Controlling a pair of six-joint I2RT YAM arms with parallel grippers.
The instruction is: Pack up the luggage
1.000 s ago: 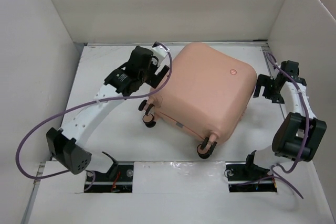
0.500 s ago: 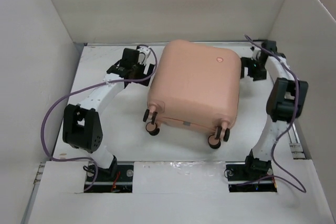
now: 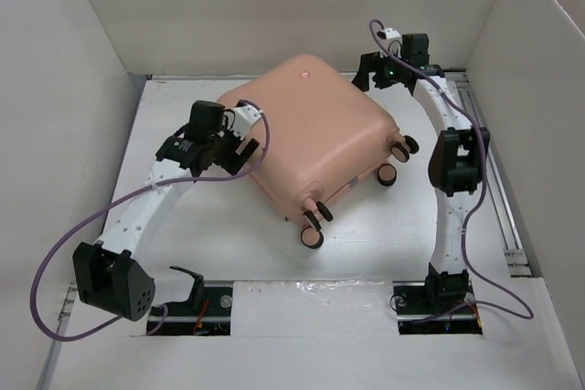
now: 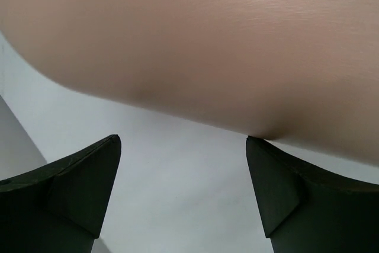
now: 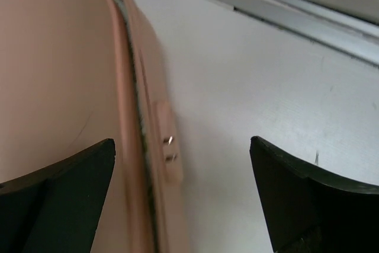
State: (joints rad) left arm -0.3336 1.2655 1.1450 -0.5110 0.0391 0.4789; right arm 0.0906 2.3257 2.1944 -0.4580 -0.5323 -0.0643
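The luggage (image 3: 306, 139) is a closed salmon-pink suitcase lying flat mid-table, turned so its wheels (image 3: 313, 237) point to the near right. My left gripper (image 3: 245, 139) is open at its left edge; in the left wrist view the pink shell (image 4: 225, 39) fills the top and the right fingertip (image 4: 266, 164) touches it. My right gripper (image 3: 366, 70) is open at the suitcase's far right corner. The right wrist view shows the shell's seam and a small pink latch (image 5: 169, 149) between the open fingers.
White cardboard walls (image 3: 55, 89) enclose the table on the left, back and right. A metal rail (image 5: 284, 10) runs along the far edge. Two more wheels (image 3: 395, 148) stick out on the right near the right arm's column (image 3: 454, 162).
The suitcase has turned counterclockwise and shifted back. The left gripper moved nearer along its left edge. The right gripper swung to the far corner.
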